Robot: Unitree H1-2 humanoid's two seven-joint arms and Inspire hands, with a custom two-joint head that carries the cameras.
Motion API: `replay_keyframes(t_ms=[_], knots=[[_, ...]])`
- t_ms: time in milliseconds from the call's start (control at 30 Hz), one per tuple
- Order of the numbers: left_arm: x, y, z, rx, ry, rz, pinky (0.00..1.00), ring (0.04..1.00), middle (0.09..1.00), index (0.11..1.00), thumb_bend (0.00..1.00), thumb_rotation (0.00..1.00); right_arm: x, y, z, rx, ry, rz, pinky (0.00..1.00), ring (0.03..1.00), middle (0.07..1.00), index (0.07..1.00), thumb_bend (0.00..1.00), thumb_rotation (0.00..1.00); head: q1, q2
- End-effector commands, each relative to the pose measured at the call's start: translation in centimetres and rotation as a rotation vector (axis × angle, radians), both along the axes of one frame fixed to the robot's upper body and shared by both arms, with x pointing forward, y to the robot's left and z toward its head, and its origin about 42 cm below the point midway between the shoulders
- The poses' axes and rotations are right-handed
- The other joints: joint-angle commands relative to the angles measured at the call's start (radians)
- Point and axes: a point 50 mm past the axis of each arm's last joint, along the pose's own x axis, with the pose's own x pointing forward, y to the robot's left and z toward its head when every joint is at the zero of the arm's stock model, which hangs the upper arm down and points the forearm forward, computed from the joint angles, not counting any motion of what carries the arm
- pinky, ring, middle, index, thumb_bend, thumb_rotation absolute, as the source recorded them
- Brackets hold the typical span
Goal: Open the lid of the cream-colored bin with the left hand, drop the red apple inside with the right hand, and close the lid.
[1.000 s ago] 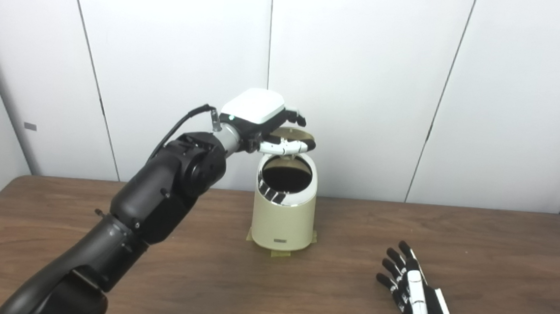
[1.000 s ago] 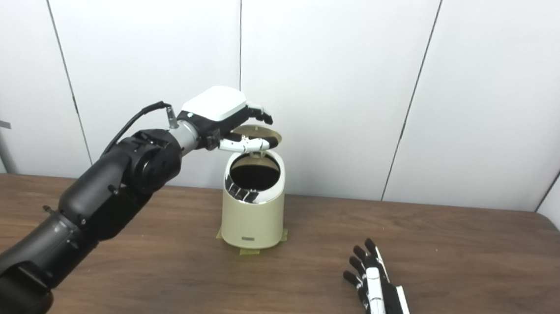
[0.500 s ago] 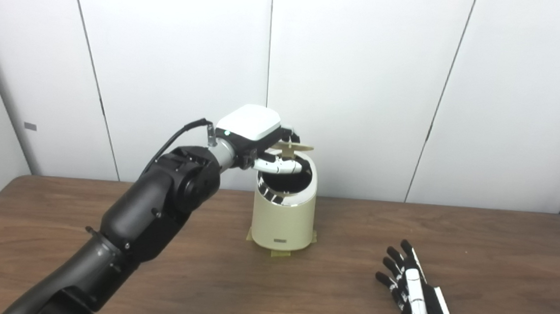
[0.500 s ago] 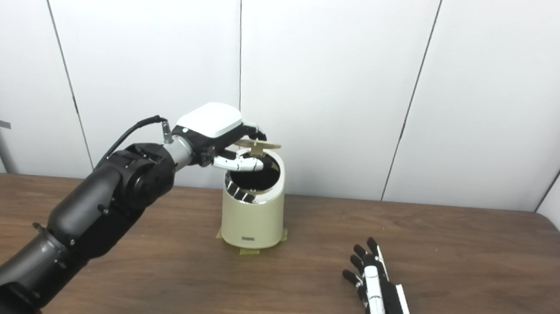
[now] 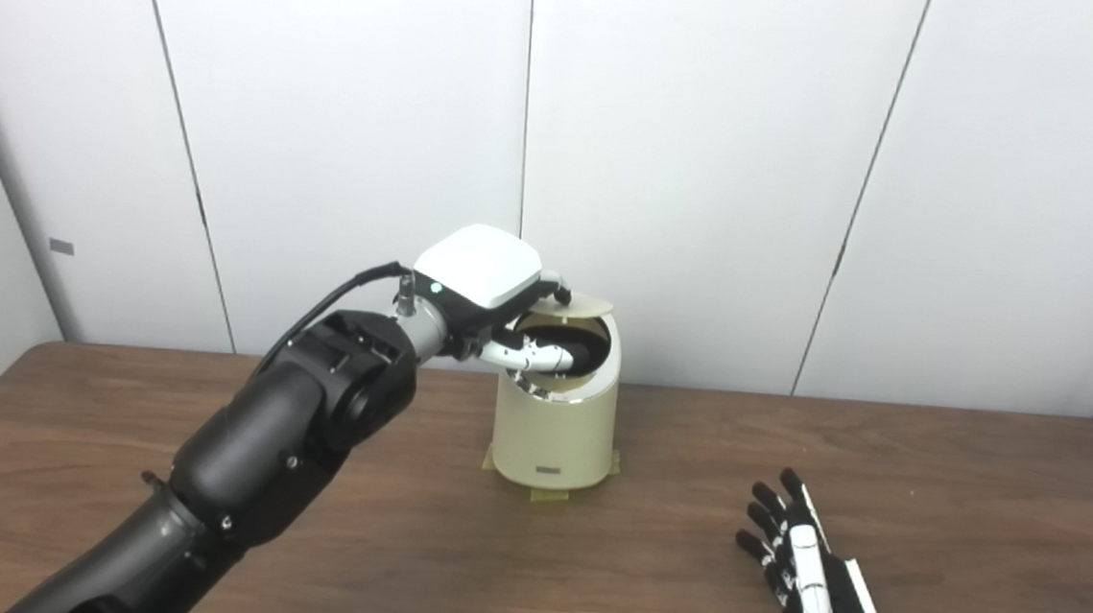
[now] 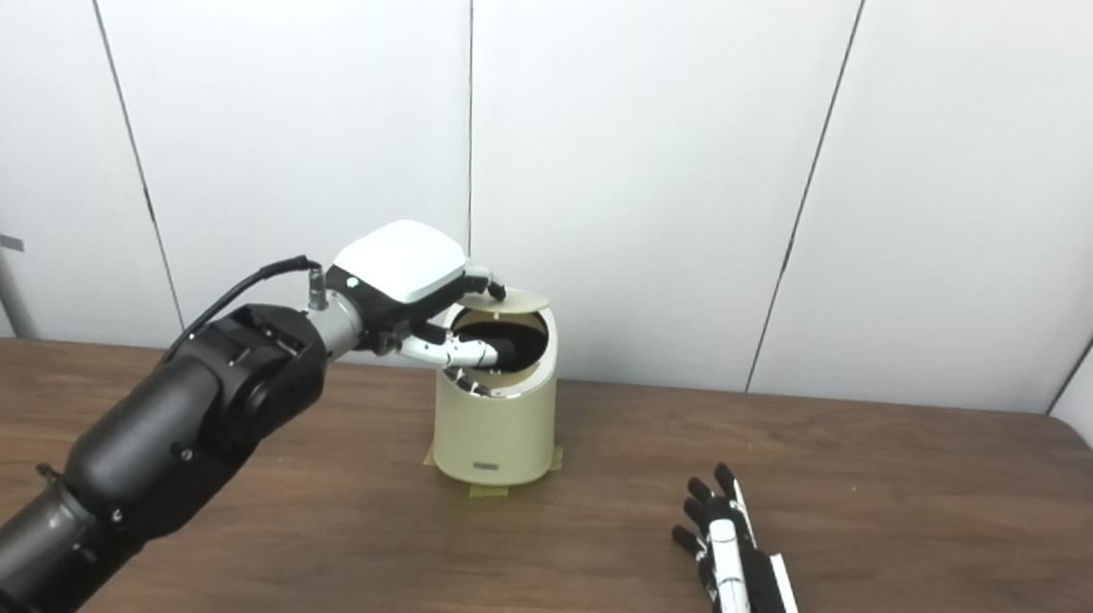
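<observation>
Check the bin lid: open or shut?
Partly open. The lid tilts above the bin rim, dark opening showing, left hand holding it.

Table (image 5: 298, 558): brown wood-grain surface, matt. Cream-colored bin (image 5: 554, 432): smooth plastic-looking body with a glossy chrome rim (image 5: 555, 396). Left hand (image 5: 481, 278): glossy white shell; arm casing dark and satin. Wall panels (image 5: 710, 164): smooth, white, matt

No text, brand, number or sign can be read. The cream-colored bin (image 5: 554, 422), just below the left hand (image 5: 481, 278), carries a small dark plate near its base, too small to make out.
</observation>
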Motion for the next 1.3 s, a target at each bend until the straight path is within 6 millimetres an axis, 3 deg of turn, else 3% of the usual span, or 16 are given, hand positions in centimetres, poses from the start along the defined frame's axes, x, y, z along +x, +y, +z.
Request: replay_keyframes(t_ms=[0,600,1267], knots=[[-0.2,-0.1,2.1,0.011,-0.090,-0.011,0.99,0.865,0.831,0.817,0.53,0.93,0.0,-0.5,-0.5,-0.022,0.058,0.011,0.85,0.933,0.928,0.994,0.44,0.95,-0.001,0.003],[-0.9,-0.8,-0.4,0.060,-0.036,-0.024,0.99,0.895,0.879,0.882,0.51,0.96,0.0,-0.4,0.0,-0.015,0.058,0.010,0.86,0.934,0.927,0.995,0.43,0.95,-0.006,0.037],[-1.8,-1.7,-1.9,0.124,0.018,-0.034,0.95,0.892,0.855,0.843,0.55,0.97,-0.1,-0.1,0.6,-0.032,0.054,0.014,0.85,0.927,0.922,1.000,0.43,0.95,-0.026,0.064]])
